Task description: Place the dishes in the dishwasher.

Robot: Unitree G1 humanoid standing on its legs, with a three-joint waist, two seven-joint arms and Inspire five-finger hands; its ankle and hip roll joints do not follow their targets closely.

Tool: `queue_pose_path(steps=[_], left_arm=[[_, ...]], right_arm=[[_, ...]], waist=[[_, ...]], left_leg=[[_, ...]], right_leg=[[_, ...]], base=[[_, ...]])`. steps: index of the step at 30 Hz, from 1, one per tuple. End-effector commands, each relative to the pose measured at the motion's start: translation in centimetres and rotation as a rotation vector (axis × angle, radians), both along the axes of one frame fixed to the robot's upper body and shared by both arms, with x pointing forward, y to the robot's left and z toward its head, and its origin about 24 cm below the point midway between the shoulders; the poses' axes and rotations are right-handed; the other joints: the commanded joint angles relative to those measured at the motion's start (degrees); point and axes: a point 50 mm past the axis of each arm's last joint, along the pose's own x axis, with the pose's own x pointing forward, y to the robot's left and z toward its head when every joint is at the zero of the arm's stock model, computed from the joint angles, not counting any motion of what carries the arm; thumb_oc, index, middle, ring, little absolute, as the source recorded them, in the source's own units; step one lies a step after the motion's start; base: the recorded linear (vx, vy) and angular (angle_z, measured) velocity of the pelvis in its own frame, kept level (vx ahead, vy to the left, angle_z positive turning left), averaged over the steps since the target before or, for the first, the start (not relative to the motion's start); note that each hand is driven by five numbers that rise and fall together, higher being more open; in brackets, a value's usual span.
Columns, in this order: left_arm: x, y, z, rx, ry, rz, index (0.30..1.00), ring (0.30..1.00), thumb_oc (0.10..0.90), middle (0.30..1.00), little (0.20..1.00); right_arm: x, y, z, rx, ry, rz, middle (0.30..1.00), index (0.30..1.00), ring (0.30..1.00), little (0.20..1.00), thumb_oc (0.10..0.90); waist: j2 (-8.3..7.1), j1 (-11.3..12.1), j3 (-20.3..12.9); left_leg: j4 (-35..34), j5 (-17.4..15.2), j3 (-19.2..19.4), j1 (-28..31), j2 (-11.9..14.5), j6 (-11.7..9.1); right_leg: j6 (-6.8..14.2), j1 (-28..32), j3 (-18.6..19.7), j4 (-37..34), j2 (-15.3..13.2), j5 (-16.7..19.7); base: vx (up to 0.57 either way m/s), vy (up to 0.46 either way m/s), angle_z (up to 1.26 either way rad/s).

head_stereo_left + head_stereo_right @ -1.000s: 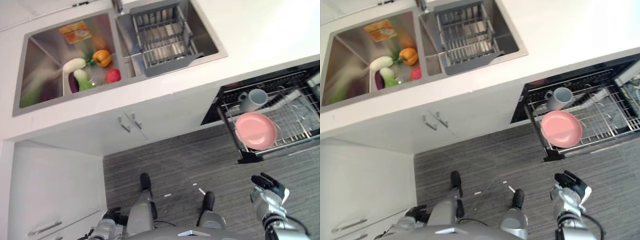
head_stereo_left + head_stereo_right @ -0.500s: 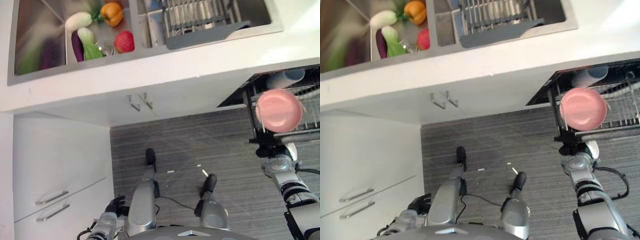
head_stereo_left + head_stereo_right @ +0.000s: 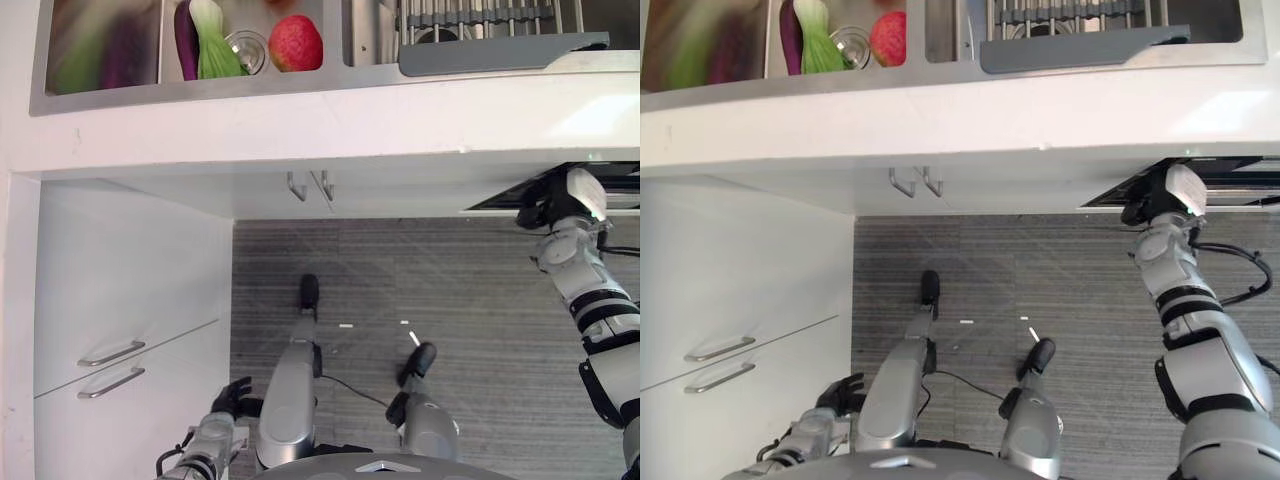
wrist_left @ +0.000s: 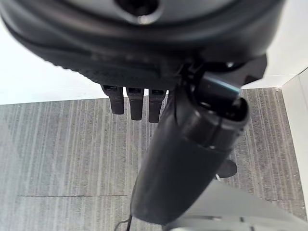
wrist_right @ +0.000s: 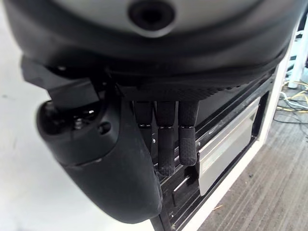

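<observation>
Right hand (image 3: 1160,205) is up at the dishwasher (image 3: 560,196) edge under the counter (image 3: 330,125), fingers (image 5: 167,144) curled shut and holding nothing, left hand (image 3: 232,397) relaxed and empty low over the floor (image 3: 400,280).

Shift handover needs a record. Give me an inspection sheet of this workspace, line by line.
Surface: white countertop with a steel sink set into it.
Job's things: dishwasher opening under the counter at the right; dishes not seen.
Clutter: toy vegetables and red fruit in the sink; grey dish rack in the other basin.
Hands: right hand at the dishwasher's edge, fingers curled shut; left hand low by the white drawers, relaxed.
Cables: thin black one between the robot's legs; loose wires on the floor at the right.
Surroundings: grey striped floor, cabinet handles.
</observation>
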Motion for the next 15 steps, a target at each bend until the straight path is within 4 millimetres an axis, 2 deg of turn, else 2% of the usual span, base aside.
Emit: queue_pose_path(steps=[1,5,6,8,9,10,11,12,13,14,15], left_arm=[[-0.2,2.5,0.4,0.089,0.024,-0.012,0.9,0.9,0.8,0.9,0.9],[0.7,2.2,0.8,0.096,-0.024,-0.047,0.9,0.9,0.8,0.9,0.9],[0.9,2.1,0.9,0.093,-0.034,-0.045,0.9,0.9,0.8,0.9,0.9],[1.2,1.9,1.0,0.088,-0.049,-0.031,0.9,0.9,0.8,0.9,0.9],[1.2,1.8,1.0,0.092,-0.049,-0.031,0.9,0.9,0.8,0.9,0.9],[1.2,1.8,1.0,0.092,-0.049,-0.032,0.9,0.9,0.8,0.9,0.9],[1.1,1.8,1.0,0.089,-0.048,-0.022,0.9,0.9,0.8,0.9,0.9],[0.8,1.8,0.8,0.074,-0.043,-0.005,0.9,0.9,0.8,0.9,0.9],[0.8,1.8,0.8,0.075,-0.042,-0.005,0.9,0.9,0.8,0.9,0.9],[-0.1,1.8,0.5,0.03,-0.015,0.039,0.9,0.9,0.8,0.9,0.9],[-0.7,1.8,0.2,0.013,-0.001,0.05,0.9,0.9,0.8,0.9,0.9]], right_arm=[[3.1,5.0,8.8,-0.146,-0.327,0.259,0.3,0.3,0.3,0.3,0.4],[2.4,3.3,7.6,-0.187,-0.275,0.208,0.3,0.3,0.3,0.3,0.4],[2.3,3.1,7.4,-0.181,-0.272,0.2,0.3,0.3,0.3,0.3,0.4],[1.8,3.0,5.6,-0.134,-0.25,0.186,0.321,0.321,0.321,0.321,0.414],[1.4,3.2,3.9,-0.1,-0.223,0.184,0.465,0.465,0.465,0.465,0.51],[1.4,3.2,3.9,-0.1,-0.222,0.184,0.519,0.519,0.519,0.519,0.546],[0.7,3.3,1.8,-0.062,-0.183,0.18,0.9,0.9,0.9,0.9,0.8],[-0.2,3.5,-0.5,-0.021,-0.142,0.174,0.9,0.9,0.9,0.9,0.8],[-0.2,3.5,-0.5,-0.021,-0.141,0.173,0.9,0.9,0.9,0.9,0.8],[-4.4,3.6,-7.8,0.132,0.027,0.123,0.9,0.9,0.9,0.9,0.8],[-6.1,3.7,-10.1,0.186,0.092,0.098,0.9,0.9,0.9,0.9,0.8]], waist=[[-2.79,2.9,-2.4],[-2.7,2.7,-1.9],[-2.63,2.5,-1.8],[-2.74,2.1,-1.9],[-2.93,1.8,-2.0],[-2.96,1.8,-2.0],[-3.28,1.5,-2.3],[-3.61,1.0,-2.8],[-3.65,1.1,-2.8],[-4.62,-0.7,-4.7],[-4.94,-1.3,-5.6]], left_leg=[[0.2,-9.4,-1.2,3.4,-1.0,-3.4],[0.2,-9.1,-0.8,3.4,-0.7,-3.5],[0.2,-7.9,-0.6,2.7,-0.9,-3.0],[0.2,-8.1,-0.3,3.3,-0.5,-3.0],[0.2,-8.2,-0.1,3.6,-0.4,-3.0],[0.2,-8.2,-0.1,3.6,-0.4,-3.0],[0.2,-8.4,0.0,4.1,-0.2,-2.9],[0.2,-8.6,0.2,4.8,0.0,-2.8],[0.2,-8.6,0.2,4.8,0.0,-2.8],[0.2,-9.6,0.7,7.1,0.3,-2.4],[0.2,-10.1,0.9,8.1,0.4,-2.2]], right_leg=[[0.6,-2.3,4.0,1.1,-2.8,0.0],[0.7,-2.6,4.3,1.1,-2.7,0.1],[0.3,-3.3,4.0,1.1,-2.9,1.1],[0.3,-3.0,4.2,1.1,-2.7,0.9],[0.2,-2.8,4.3,1.1,-2.6,0.7],[0.2,-2.8,4.3,1.1,-2.6,0.7],[0.1,-2.4,4.4,1.1,-2.5,0.5],[0.0,-1.9,4.5,1.1,-2.4,0.3],[0.0,-1.9,4.6,1.1,-2.4,0.3],[-0.2,0.2,4.5,1.1,-2.1,-0.4],[-0.2,1.1,4.5,1.1,-2.0,-0.8]], base=[[0.0,0.0,0.0],[-0.04,-0.02,0.0],[-0.09,0.012,0.01],[-0.04,0.014,0.0],[0.0,0.0,0.0],[0.02,-0.03,0.02],[0.03,-0.035,0.0],[0.03,-0.035,-0.02],[0.1,-0.058,0.03],[0.11,-0.048,0.07],[0.15,-0.053,0.09]])
